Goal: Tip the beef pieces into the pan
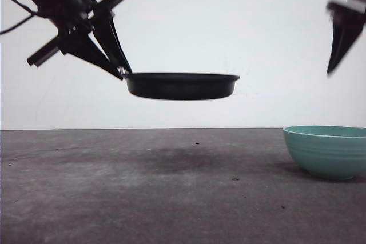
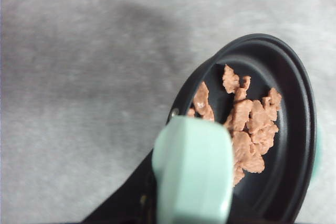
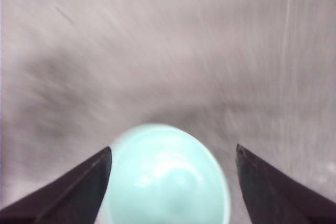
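Observation:
The black pan (image 1: pixel 180 86) hangs level in the air, well above the table. My left gripper (image 1: pixel 121 71) is shut on its mint-green handle (image 2: pixel 193 171) at the pan's left end. In the left wrist view the beef pieces (image 2: pixel 249 124), reddish-brown chunks, lie heaped inside the pan (image 2: pixel 302 129). At the right, my right gripper (image 1: pixel 337 64) hangs high above the teal bowl (image 1: pixel 327 151). In the right wrist view the right gripper (image 3: pixel 173 149) is open with nothing held, and the bowl (image 3: pixel 168 177) below it looks empty.
The grey table (image 1: pixel 143 187) spreads under the pan, bearing the pan's shadow. The teal bowl stands on the table at the right edge of the front view. A plain white wall rises behind the table.

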Controlling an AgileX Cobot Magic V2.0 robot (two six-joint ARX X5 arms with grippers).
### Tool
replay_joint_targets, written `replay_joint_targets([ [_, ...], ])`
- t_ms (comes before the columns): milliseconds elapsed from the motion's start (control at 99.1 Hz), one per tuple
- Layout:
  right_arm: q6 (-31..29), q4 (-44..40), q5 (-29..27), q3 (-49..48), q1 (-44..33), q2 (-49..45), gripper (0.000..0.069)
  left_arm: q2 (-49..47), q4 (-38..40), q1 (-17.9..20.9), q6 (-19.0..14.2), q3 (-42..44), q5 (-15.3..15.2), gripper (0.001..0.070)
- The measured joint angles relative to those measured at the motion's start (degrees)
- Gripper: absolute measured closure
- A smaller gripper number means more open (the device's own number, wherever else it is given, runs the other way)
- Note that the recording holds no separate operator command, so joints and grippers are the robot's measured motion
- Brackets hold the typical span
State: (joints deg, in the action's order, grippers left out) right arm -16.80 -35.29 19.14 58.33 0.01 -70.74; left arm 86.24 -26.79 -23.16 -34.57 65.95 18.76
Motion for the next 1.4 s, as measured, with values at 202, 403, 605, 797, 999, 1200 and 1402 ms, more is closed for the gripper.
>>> replay_joint_targets([
  [202, 0.7, -1.5, 0.4, 1.3, 4.6, 13.4, 0.0543, 7.0, 0.3, 0.6, 0.1, 0.0, -0.5, 0.0678],
  [403, 4.3, -5.9, -3.5, 1.3, 12.0, 24.3, 0.0674, 12.5, 2.9, 0.6, 0.3, 0.0, 1.4, 0.0678],
  [605, 6.2, -12.6, -11.6, 1.3, 13.2, 26.8, 0.0680, 14.0, 4.8, -0.1, 0.4, 0.0, 2.6, 0.0678],
  [797, 6.5, -13.1, -12.1, 1.3, 13.2, 26.0, 0.0680, 14.0, 4.5, -0.6, 0.4, 0.0, 2.6, 0.0678],
  [999, 6.6, -12.0, -11.7, 1.3, 13.2, 25.6, 0.0680, 14.0, 4.1, -0.6, -0.2, 0.1, 3.9, 0.0337],
  [1200, 7.7, -12.0, -11.7, 1.3, 13.2, 25.4, 0.0680, 13.5, 3.1, -0.6, -0.8, 0.1, 5.0, 0.0106],
  [1402, 9.8, -12.3, -12.1, 1.3, 13.2, 25.4, 0.0680, 6.8, 1.7, -0.6, -0.8, 0.1, 0.7, 0.0016],
])
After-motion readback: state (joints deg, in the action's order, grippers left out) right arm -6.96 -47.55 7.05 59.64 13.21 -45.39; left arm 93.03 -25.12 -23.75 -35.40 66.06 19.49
